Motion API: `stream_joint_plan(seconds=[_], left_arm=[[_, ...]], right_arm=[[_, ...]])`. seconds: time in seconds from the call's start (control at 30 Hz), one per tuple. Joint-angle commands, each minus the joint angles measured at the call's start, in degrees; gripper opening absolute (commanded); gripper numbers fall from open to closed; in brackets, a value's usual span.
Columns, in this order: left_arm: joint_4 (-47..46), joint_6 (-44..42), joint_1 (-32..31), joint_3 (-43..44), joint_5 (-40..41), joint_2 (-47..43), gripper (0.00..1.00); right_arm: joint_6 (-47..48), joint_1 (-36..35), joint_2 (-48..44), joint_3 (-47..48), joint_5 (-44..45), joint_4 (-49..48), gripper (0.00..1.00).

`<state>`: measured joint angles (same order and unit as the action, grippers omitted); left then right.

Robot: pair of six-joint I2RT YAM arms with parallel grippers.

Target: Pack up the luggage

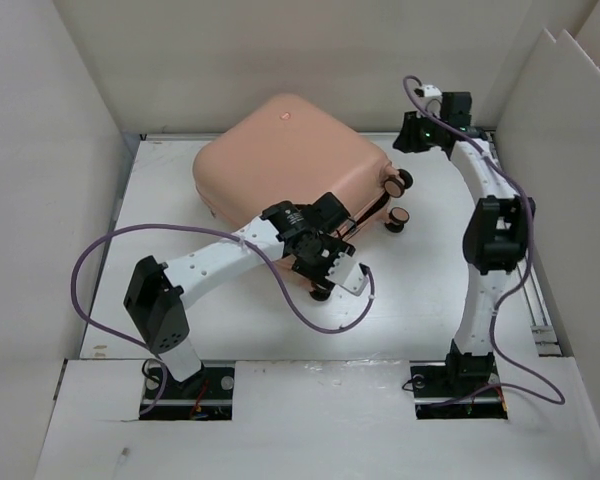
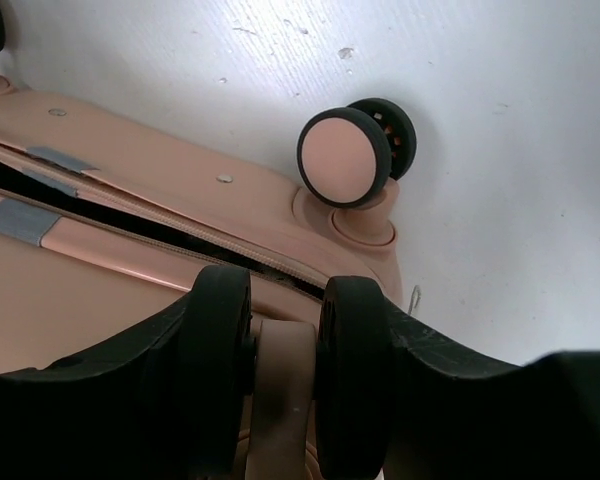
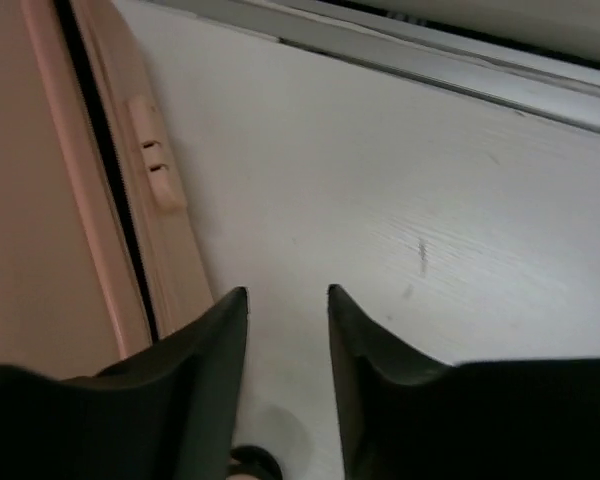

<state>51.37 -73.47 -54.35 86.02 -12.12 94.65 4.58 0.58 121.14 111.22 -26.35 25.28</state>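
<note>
The peach-pink luggage (image 1: pixel 280 165) lies flat with its lid down at the back middle of the table. In the left wrist view its seam (image 2: pixel 130 215) shows as a dark, narrow gap. My left gripper (image 1: pixel 325 272) is at the luggage's near right corner. There it (image 2: pixel 285 345) is shut on a black twin wheel (image 2: pixel 352 380) with a peach stem between the two discs. A second wheel (image 2: pixel 345 158) stands free beyond it. My right gripper (image 1: pixel 414 135) is open and empty (image 3: pixel 286 292) over bare table just right of the luggage's side (image 3: pixel 40 200).
Two more wheels (image 1: pixel 400 185) stick out on the luggage's right side. White walls (image 1: pixel 50 200) enclose the table on the left, back and right. A metal rail (image 3: pixel 430 70) runs along the table edge past my right gripper. A purple cable (image 1: pixel 310 310) loops from the left wrist.
</note>
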Motion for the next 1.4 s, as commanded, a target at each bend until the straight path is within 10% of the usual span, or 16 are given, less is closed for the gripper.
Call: stream_joint_plan(seconds=[0.0,0.3,0.63,0.87,1.03,1.37], left_arm=[[-4.1,13.3,4.3,0.8,1.1,-2.5,0.00],[-20.9,40.7,8.6,-1.2,-8.3,2.0,0.00],[-29.3,55.0,9.7,4.1,-13.6,8.1,0.00],[-28.8,48.8,9.7,6.1,-12.0,8.1,0.00],[-26.4,42.9,9.7,7.9,-10.6,8.1,0.00],[-28.5,38.8,11.5,11.9,-5.6,12.1,0.00]], right_arm=[[-0.2,-5.9,8.1,11.5,-5.9,2.3,0.38],[-10.0,-23.3,26.9,33.3,-25.2,-8.6,0.00],[-20.0,-31.3,29.3,34.7,-28.6,-19.1,0.04],[-11.0,-13.9,5.6,5.0,-18.8,-19.1,0.58],[-2.2,0.3,-18.2,-21.1,-16.7,-19.1,0.71],[-2.5,4.2,-57.0,-67.4,-9.3,-27.8,0.83]])
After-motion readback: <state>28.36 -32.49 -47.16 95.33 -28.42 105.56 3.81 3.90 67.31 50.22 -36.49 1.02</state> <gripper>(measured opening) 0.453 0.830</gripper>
